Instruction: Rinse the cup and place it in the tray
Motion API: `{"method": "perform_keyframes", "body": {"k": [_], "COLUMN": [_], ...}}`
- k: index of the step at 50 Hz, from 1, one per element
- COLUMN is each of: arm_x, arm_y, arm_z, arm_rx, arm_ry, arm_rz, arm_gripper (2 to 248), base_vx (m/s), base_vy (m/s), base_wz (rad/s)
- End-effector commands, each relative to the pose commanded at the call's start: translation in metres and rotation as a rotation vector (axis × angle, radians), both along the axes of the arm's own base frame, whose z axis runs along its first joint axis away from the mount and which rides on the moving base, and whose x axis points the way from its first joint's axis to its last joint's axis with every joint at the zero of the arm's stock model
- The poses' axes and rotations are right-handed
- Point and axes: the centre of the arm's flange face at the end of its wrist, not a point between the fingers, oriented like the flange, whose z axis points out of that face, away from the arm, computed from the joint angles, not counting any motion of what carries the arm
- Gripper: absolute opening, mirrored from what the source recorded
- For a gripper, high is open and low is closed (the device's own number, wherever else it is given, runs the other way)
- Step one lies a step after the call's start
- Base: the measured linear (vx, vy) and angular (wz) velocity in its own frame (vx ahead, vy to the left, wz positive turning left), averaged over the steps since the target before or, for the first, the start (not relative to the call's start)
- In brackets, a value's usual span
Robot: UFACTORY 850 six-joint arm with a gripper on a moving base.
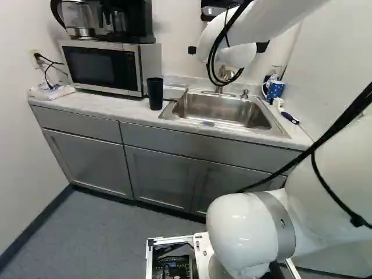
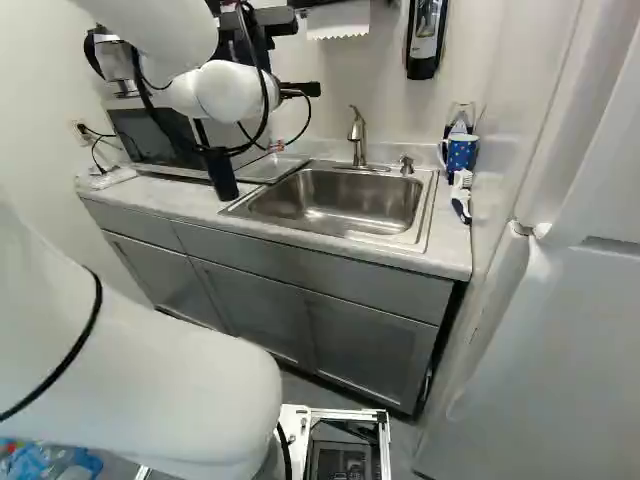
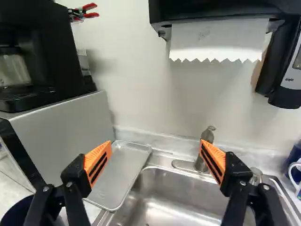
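In the right base view, part of my black gripper (image 2: 300,90) shows past the white wrist, above the counter. The wrist view shows the gripper (image 3: 157,157) open, its orange pads wide apart with nothing gripped. A tall dark cup (image 1: 155,93) stands upright on the counter left of the sink; in the wrist view only its dark rim (image 3: 16,212) shows, beside one finger. The silver tray (image 3: 123,172) lies flat between microwave and sink, ahead of that same finger. The metal sink (image 2: 335,205) has a faucet (image 3: 205,143) at its back edge.
The microwave (image 1: 104,67) carries a coffee machine (image 3: 35,61). At the sink's other side stand a blue dotted mug (image 2: 461,152) and a brush (image 2: 461,197). A paper towel dispenser (image 3: 216,40) and a soap dispenser (image 2: 425,38) hang on the wall.
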Motion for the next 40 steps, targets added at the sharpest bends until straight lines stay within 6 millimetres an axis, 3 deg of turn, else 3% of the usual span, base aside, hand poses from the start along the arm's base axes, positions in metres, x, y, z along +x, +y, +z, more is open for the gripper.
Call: {"method": "perform_keyframes", "body": {"k": [40], "arm_x": [0.065], "arm_y": [-0.036], "arm_z": [-0.006], "arm_rx": [0.023], "arm_ry": [0.116], "arm_rz": [-0.075], "arm_gripper": [247], "base_vx": [0.0], "base_vy": [0.0], "base_wz": [0.0]}}
